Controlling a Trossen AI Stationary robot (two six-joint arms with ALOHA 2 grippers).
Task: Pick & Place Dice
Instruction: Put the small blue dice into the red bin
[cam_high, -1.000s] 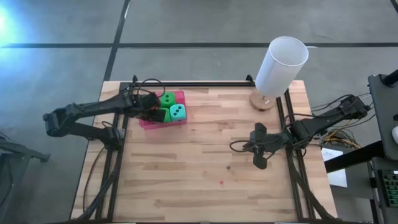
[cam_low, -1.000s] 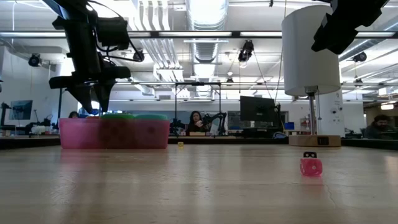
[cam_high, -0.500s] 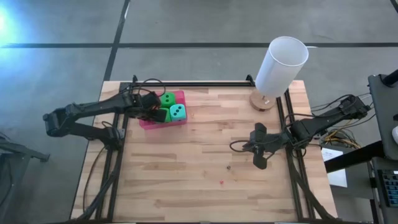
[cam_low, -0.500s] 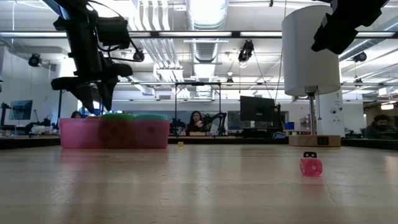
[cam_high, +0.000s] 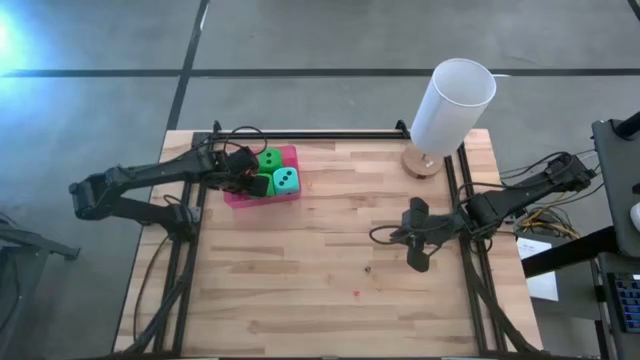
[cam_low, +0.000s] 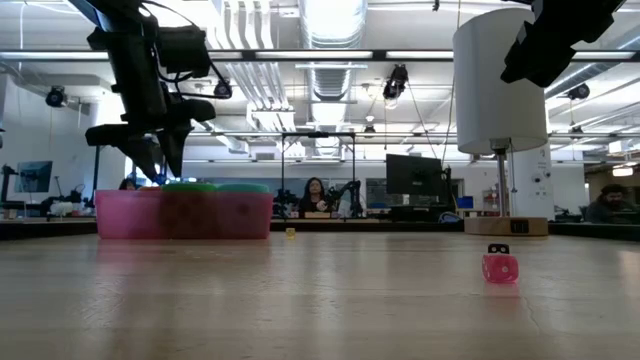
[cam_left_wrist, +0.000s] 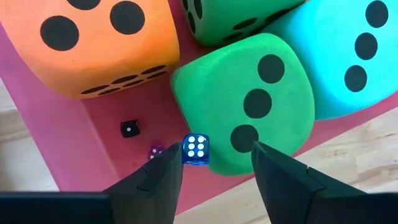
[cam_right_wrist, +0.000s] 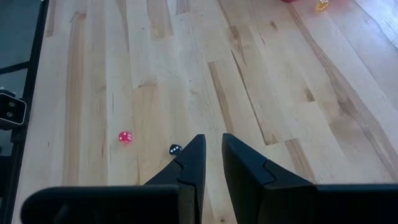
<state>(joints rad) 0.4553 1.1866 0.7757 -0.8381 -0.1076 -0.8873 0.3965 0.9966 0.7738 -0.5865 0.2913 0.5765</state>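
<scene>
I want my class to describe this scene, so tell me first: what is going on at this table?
The left gripper hangs over a pink tray at the table's far left, fingers apart, with nothing seen gripped. The tray holds an orange die, two green dice and a teal die, plus a tiny black die, and a tiny blue die clings to one of the gripper's fingers. The right gripper waits, fingers nearly together, near the table's right edge. A small pink die lies loose on the wood well away from a white lamp.
</scene>
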